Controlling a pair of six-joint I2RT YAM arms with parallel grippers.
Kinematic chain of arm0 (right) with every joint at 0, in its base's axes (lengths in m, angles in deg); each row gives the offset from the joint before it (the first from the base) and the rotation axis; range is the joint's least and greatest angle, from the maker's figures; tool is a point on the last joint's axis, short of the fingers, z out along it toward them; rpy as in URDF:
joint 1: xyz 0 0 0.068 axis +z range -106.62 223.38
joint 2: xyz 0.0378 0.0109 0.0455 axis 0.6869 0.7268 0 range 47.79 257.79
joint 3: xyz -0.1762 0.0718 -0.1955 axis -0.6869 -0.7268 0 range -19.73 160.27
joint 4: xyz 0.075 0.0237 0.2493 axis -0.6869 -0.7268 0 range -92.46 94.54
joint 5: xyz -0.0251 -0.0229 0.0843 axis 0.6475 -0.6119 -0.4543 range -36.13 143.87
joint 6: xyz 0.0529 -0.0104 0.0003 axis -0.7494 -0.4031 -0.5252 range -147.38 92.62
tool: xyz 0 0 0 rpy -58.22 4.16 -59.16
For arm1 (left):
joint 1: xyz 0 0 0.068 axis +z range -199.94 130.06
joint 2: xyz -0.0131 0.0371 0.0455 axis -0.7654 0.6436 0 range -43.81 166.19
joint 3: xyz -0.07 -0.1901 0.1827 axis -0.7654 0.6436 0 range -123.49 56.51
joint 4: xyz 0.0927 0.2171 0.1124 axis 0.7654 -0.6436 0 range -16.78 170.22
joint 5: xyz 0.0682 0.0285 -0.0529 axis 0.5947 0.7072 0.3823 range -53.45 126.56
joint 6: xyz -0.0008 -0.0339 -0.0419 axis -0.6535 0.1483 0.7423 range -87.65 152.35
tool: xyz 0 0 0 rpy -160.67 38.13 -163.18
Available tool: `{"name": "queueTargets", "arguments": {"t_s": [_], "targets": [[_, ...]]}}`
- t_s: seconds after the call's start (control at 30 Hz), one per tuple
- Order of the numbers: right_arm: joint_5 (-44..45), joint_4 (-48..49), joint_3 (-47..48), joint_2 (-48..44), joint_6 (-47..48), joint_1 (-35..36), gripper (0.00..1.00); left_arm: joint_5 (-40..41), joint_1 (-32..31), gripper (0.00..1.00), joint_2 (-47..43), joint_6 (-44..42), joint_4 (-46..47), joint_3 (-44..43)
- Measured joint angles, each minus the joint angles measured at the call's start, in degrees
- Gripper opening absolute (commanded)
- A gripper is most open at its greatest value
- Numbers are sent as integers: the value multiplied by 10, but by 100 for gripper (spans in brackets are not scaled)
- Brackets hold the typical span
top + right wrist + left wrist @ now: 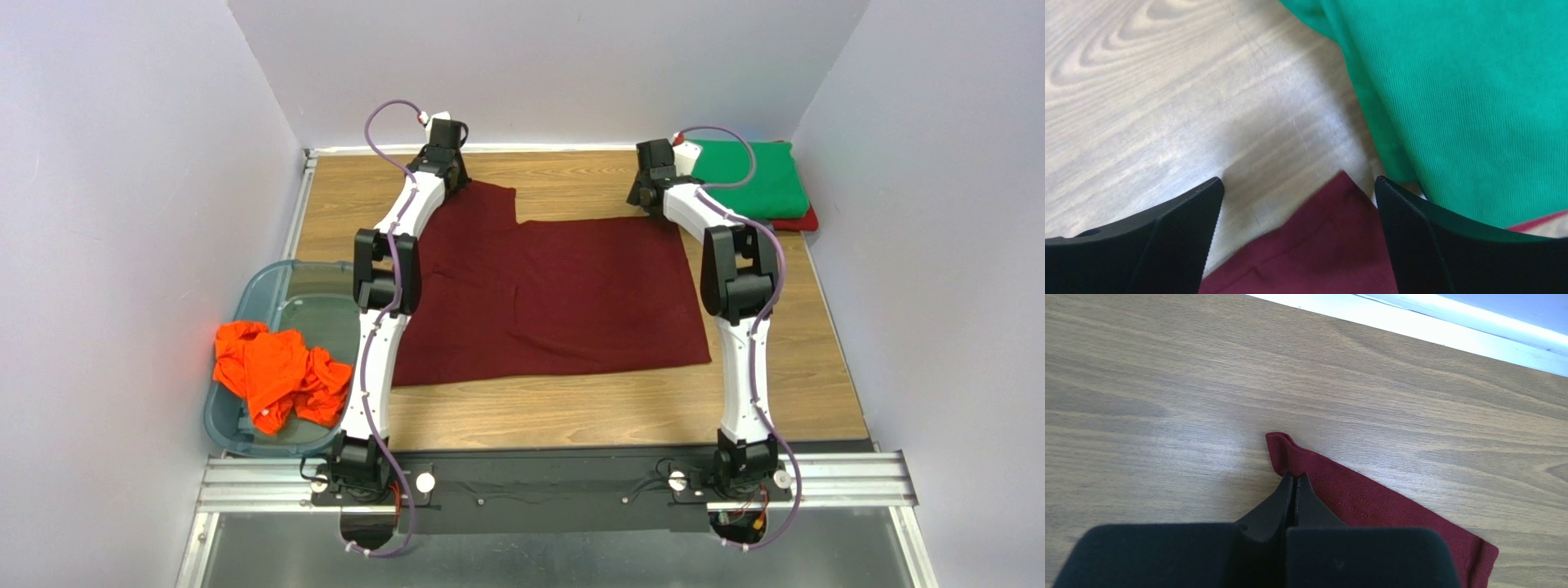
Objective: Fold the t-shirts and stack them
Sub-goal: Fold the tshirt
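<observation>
Wooden table [785,368] between pale walls [552,61] carries the maroon t-shirt [577,294], spread flat. Both arms reach to its far edge: left gripper [1293,481] closed on the sleeve, right gripper [1298,184] wide open above the corner, beside the folded green t-shirt [754,178].

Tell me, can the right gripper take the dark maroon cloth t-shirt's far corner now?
Probably yes: the right gripper is open, its fingers either side of a corner of the dark maroon t-shirt; nothing covers it. The green cloth t-shirt lies close beside.
</observation>
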Motion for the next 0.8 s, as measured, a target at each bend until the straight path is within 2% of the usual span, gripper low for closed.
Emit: {"name": "queueTargets", "arguments": {"t_s": [0.03,0.07,0.1,0.13,0.17,0.33,0.5,0.6,0.63,0.7,0.8], "targets": [[0,4,0,2,-1,0,90,0,0,0,0,0,0,0],[1,4,0,3,-1,0,80,0,0,0,0,0,1,0],[1,5,0,3,-2,0,75,-1,0,0,0,0,1,0],[1,5,0,3,-3,0,64,-1,0,0,0,0,1,0],[1,5,0,3,-4,-1,60,-1,0,0,0,0,2,1],[2,19,-9,3,-12,-1,48,-2,0,0,-2,0,6,6],[3,33,-26,-5,-16,-1,43,-2,0,0,-3,0,7,7],[7,34,-38,-12,-18,-1,35,-3,1,0,-3,0,7,7],[9,34,-41,-14,-19,-1,29,-4,1,0,-3,-1,7,8],[15,34,-47,-18,-20,-1,24,-4,1,0,-3,-1,8,9],[25,33,-54,-22,-20,-1,10,-4,1,0,-5,0,11,13]]}}
